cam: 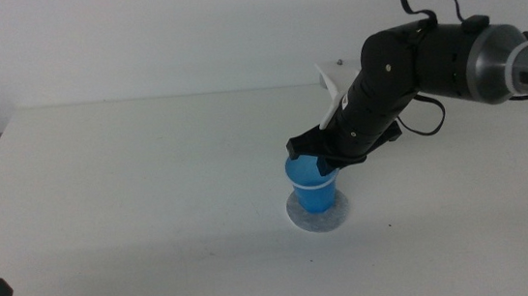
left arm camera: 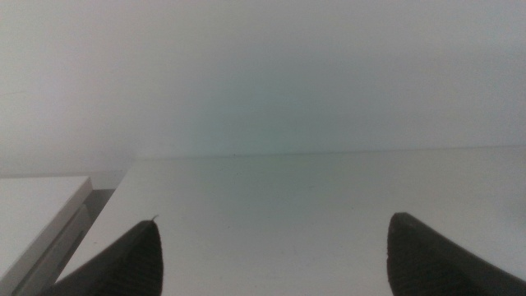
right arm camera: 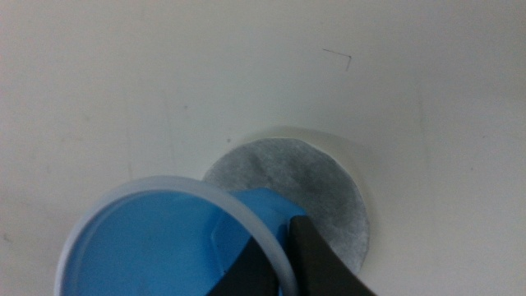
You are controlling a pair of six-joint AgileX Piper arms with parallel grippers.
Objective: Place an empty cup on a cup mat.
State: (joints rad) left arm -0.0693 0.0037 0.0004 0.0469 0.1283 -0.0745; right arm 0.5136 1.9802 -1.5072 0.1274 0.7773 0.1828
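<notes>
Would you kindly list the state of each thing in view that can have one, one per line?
cup: upright, empty, held at its rim over the mat; whether its base rests on the mat is unclear.
cup mat: flat on the table, partly covered by the cup.
right claw: shut on the cup's rim, one jaw inside and one outside.
left claw: open, empty, waiting at the table's near left edge.
</notes>
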